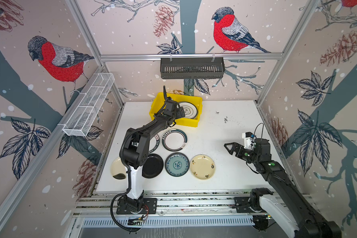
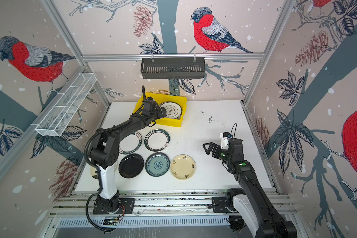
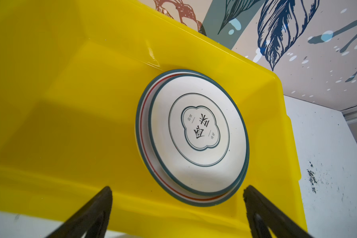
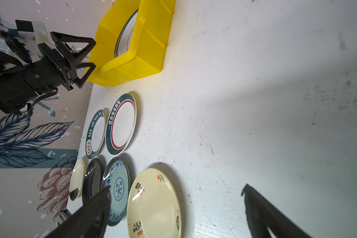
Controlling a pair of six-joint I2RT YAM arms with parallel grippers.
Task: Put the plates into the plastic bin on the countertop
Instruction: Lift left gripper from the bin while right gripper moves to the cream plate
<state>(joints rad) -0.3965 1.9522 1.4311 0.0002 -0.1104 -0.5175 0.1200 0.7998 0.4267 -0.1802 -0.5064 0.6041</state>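
My left gripper (image 3: 177,188): fingers spread wide, pinching nothing, hovering above the near wall of the plastic bin (image 3: 70,86). Two stacked white plates (image 3: 198,131) lie flat in the bin's right-hand end in both top views. Six more plates sit on the countertop (image 1: 225,181), the lettered-rim plate (image 1: 174,140) closest to the bin. My right gripper (image 4: 176,188): also spread, empty, near the cream plate (image 1: 202,167). Judgement: lift straight up past the rim before swinging away, or a finger may hook the wall and drag the bin.
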